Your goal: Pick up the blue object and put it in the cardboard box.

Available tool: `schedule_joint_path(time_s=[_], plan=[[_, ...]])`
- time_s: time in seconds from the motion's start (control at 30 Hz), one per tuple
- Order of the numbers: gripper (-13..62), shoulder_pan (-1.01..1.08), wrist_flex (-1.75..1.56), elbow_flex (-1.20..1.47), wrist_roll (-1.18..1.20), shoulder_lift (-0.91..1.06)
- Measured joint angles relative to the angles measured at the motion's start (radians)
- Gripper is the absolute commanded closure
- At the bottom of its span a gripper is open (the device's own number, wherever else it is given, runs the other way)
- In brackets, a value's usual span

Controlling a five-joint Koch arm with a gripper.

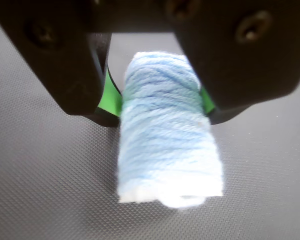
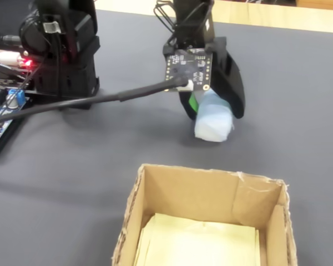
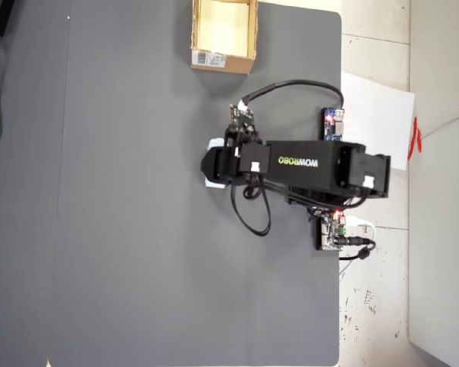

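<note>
Jaws clamp the blue object [image 1: 167, 130] across its upper half, green pads biting either side, its lower end seemingly just touching the dark bench [image 2: 100, 160], short of the cardboard box [image 2: 211, 191], ready for lifting.

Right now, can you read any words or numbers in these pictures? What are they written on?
"WOWROBO": green letters on the black arm in the overhead view; they appear upside down there.
Barcode label on the cardboard box: too small to read.
Circuit board by the gripper in the fixed view: print too blurred to read.
The blue object carries no writing.
</note>
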Motion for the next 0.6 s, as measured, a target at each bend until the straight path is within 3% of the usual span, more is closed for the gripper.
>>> schedule_joint_path(time_s=[0.07,0.6], plan=[[35.5,0.008,-0.040,0.029,0.008,0.017],[35.3,0.130,-0.704,0.511,0.097,0.344]])
